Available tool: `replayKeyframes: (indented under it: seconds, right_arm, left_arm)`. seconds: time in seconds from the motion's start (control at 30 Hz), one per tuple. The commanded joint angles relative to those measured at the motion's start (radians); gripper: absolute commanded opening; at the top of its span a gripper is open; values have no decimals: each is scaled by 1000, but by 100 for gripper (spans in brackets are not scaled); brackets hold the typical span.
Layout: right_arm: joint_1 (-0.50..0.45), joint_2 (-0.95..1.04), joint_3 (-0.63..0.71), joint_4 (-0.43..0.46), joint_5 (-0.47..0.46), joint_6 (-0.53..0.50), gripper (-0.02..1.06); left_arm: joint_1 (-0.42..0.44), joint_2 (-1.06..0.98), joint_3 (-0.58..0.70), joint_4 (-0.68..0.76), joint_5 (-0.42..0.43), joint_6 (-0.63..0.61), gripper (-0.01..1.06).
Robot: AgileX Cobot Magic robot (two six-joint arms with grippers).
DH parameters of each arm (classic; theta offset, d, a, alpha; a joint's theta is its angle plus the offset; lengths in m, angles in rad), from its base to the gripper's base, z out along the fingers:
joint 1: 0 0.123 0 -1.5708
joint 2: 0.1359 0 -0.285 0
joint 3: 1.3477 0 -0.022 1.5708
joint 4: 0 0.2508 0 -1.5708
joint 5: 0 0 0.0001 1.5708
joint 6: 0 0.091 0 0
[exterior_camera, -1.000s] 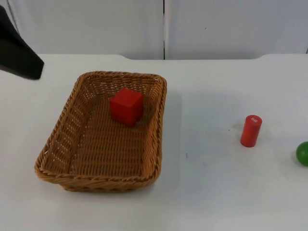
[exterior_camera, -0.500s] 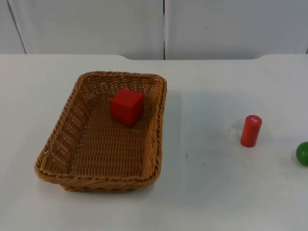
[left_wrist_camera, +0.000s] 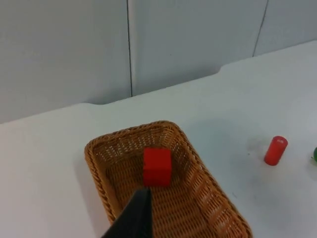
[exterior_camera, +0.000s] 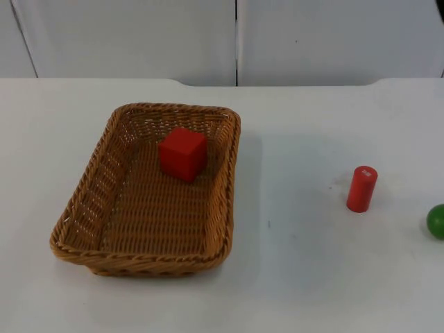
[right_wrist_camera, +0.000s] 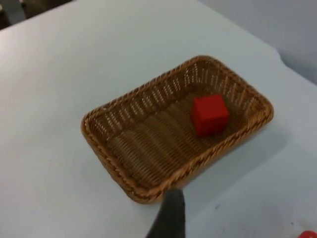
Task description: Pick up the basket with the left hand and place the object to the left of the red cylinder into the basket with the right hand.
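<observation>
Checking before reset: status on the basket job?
Red cube inside wicker basket, basket on table. Red cylinder upright, green ball on its right. Both grippers pulled back above, nothing held.

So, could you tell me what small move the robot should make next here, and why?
Probably none beyond keeping both arms pulled back. The red cube already lies inside the basket, which stands on the white table, apart from the red cylinder and the green ball. A black fingertip of the left gripper hangs above the basket, touching nothing, so the task looks finished.
</observation>
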Motion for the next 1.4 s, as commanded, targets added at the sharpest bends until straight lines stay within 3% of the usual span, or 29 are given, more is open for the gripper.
replayKeyframes:
  seconds: [0.0,0.53,0.73,0.9,1.1,1.37]
  right_arm:
    - [-3,-38,26,4,-25,2,71]
    - [-3,-330,208,4,23,-1,71]
    - [-3,-401,215,0,106,-1,71]
    - [-3,-452,215,-47,120,51,71]
    - [-3,-490,215,-125,187,127,71]
    - [-3,-545,216,-129,237,136,71]
  left_arm:
    - [-12,-18,23,20,-23,-9,105]
    - [-12,-131,50,52,-34,-50,105]
    - [-10,-189,134,56,-78,-95,105]
    - [-10,-242,187,64,-109,-139,105]
    - [-10,-289,189,149,-103,-231,105]
    - [-10,-368,190,317,-22,-385,105]
